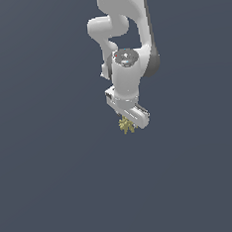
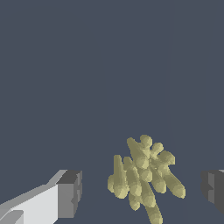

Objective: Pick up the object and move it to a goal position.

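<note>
The object point(image 2: 144, 177) is a small dull yellow-olive cluster of knobbly spikes. In the wrist view it lies between the two grey fingertips point(image 2: 70, 192), with clear gaps on both sides, nearer to one of them. My gripper point(image 2: 142, 190) stands open around it without touching it. In the exterior view the white gripper hand point(image 1: 130, 112) hangs straight over the object point(image 1: 126, 125), which peeks out just below it; the fingers are hidden there behind the hand.
The arm's white links point(image 1: 122, 28) rise above the hand toward the top of the exterior view. A plain dark grey-blue surface point(image 1: 54, 183) fills everything else in both views.
</note>
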Action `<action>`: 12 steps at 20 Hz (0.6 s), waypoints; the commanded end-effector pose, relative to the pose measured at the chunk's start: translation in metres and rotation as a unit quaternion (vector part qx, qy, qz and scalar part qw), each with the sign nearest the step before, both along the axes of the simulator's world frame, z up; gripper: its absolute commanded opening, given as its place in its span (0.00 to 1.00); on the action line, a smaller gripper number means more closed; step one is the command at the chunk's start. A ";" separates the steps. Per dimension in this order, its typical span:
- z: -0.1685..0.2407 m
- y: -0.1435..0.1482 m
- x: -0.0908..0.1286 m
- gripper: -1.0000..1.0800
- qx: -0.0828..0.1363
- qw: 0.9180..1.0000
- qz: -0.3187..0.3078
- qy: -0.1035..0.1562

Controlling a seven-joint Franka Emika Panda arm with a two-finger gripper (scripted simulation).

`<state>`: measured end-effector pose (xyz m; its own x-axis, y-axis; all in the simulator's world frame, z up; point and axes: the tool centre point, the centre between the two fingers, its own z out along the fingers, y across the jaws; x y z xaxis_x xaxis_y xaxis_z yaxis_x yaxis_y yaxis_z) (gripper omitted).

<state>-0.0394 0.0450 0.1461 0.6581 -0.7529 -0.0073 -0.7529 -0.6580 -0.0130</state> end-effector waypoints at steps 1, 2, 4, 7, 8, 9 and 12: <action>-0.001 0.002 -0.004 0.96 -0.001 1.000 -0.032 0.001; -0.002 0.002 -0.005 0.96 -0.001 0.999 -0.044 0.001; -0.003 0.004 -0.008 0.96 -0.001 0.998 -0.068 0.001; -0.005 0.006 -0.013 0.96 -0.002 0.994 -0.105 0.002; -0.006 0.006 -0.014 0.96 -0.002 0.993 -0.118 0.002; -0.006 0.007 -0.016 0.96 -0.003 0.992 -0.130 0.003; -0.008 0.009 -0.020 0.96 -0.003 0.986 -0.166 0.003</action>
<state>-0.0571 0.0529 0.1392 0.4102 -0.9120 -0.0053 -0.9120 -0.4102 -0.0051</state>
